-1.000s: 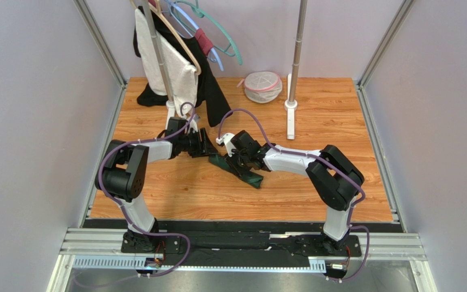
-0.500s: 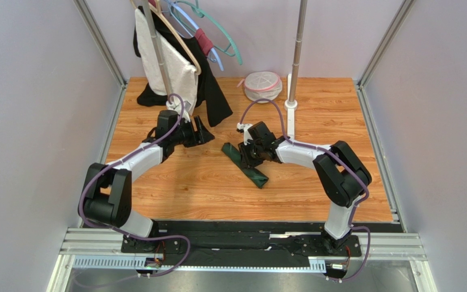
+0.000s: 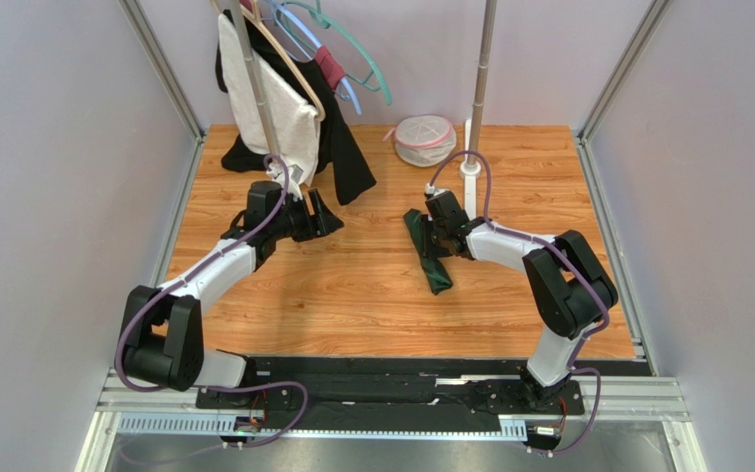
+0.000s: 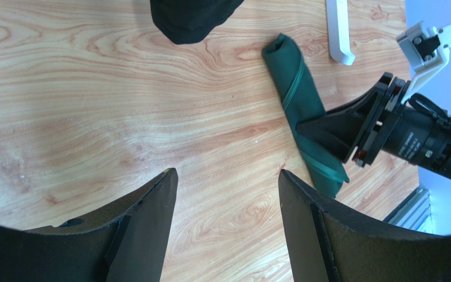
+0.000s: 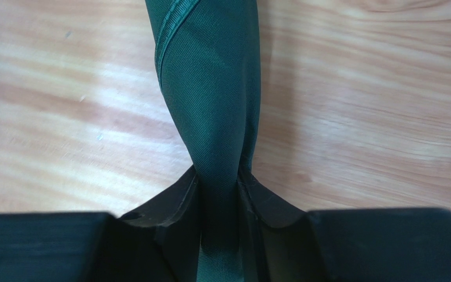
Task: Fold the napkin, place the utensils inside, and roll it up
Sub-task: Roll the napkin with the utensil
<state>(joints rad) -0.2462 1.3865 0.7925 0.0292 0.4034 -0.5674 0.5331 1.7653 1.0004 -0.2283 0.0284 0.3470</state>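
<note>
Up close, right gripper (image 5: 219,183) pinching rolled green napkin (image 5: 210,88), left gripper (image 4: 226,200) spread wide, grip unclear from overhead

The rolled green napkin (image 5: 210,88) is wrapped shut, so I cannot tell what it holds. In my right wrist view the roll runs off the top edge. Its lower stretch sinks into shadow between the fingers of my right gripper (image 5: 219,191), which pinch it and are cut by the bottom edge. From my left wrist, that gripper covers the roll's middle, and my right arm (image 4: 434,147) leaves by the right edge. My left gripper (image 4: 226,176) shows only two spread fingertips. A black garment (image 4: 189,17) and a white stand foot (image 4: 339,32), toward the bench's far edge, are cropped at the top. From above, the mesh bag (image 3: 425,140) at the far edge is too small for me to tell its contents.
</note>
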